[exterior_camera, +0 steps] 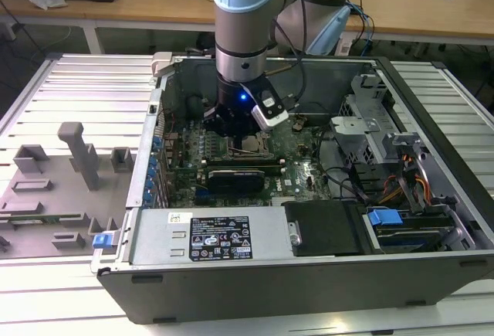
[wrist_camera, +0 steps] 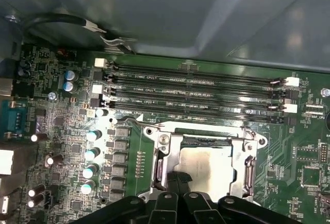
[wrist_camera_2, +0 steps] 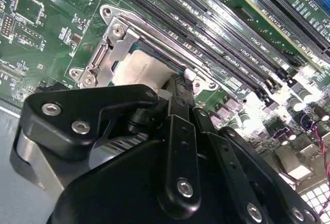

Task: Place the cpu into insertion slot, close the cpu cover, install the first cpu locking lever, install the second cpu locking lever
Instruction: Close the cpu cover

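case: open computer case [exterior_camera: 309,293] lying flat on a ribbed metal bench, board facing up
arm: my arm [exterior_camera: 243,35] comes straight down into the case, over the middle of the board
motherboard: green motherboard [wrist_camera: 304,157], socket area right under my wrist
memory slots: long black memory slots [wrist_camera: 196,87] run along one side of the socket, just beside it
gripper: my gripper [wrist_camera: 180,176] points down at the socket; pads look pressed together, nothing seen between them
cpu cover: silvery cpu cover [wrist_camera: 164,149] looks folded down, its window framing the chip
insertion slot: the insertion slot [wrist_camera: 251,166] sits under that frame, only its dark edge showing
lever: thin metal rod [wrist_camera_2: 165,37] along the slot side nearest the memory slots; cannot tell if it is latched
cpu: the cpu [wrist_camera: 209,165] lies flat in the slot, metal top up, looks seated square
cpu vs gripper: my tips sit just over the chip's edge, at the socket side facing the capacitors and rear ports; touching or just above, cannot tell
cpu handling: my guess is light, rigid, slick on top, fragile underneath with the slot contacts; take it by two opposite edges, keep it level, no sliding
cover handling: my guess is thin, stiff sheet on a hinge; push on the frame, not through the window
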Robot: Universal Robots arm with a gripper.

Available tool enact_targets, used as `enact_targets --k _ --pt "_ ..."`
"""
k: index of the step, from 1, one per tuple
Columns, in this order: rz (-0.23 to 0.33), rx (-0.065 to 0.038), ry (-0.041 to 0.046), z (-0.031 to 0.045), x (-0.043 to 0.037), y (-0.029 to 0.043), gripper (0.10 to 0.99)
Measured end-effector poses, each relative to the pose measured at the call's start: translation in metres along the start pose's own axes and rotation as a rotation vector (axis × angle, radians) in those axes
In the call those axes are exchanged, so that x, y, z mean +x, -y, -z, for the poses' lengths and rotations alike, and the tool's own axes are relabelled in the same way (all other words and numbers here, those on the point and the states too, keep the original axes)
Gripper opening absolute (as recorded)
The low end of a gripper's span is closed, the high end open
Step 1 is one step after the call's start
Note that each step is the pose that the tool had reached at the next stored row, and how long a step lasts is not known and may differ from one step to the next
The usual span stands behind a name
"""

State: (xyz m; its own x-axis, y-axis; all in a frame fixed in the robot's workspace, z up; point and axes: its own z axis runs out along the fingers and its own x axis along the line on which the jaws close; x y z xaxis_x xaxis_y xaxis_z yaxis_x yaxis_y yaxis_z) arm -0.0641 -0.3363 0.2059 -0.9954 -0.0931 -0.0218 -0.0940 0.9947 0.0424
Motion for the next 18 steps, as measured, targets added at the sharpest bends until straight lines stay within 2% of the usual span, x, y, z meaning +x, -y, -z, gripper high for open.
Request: enact_targets --k 6,8,10,11,13,15,18 --pt "0.002 -0.003 0.0003 0.0000 -0.0003 -0.0004 0.106" --pt "0.002 -0.003 0.0002 0.0044 -0.0003 -0.0006 0.106" --pt "0.003 -0.003 0.0004 0.0054 -0.0004 -0.0007 0.106" --pt "0.006 -0.001 0.0000 0.0053 -0.0005 -0.0008 0.106" --pt "0.022 0.012 -0.0025 0.0054 -0.0001 -0.0032 0.106" --pt "0.040 0.014 -0.0033 0.0050 0.0019 -0.0080 0.106" --pt "0.049 0.014 -0.0036 0.0049 0.0045 -0.0102 0.106"
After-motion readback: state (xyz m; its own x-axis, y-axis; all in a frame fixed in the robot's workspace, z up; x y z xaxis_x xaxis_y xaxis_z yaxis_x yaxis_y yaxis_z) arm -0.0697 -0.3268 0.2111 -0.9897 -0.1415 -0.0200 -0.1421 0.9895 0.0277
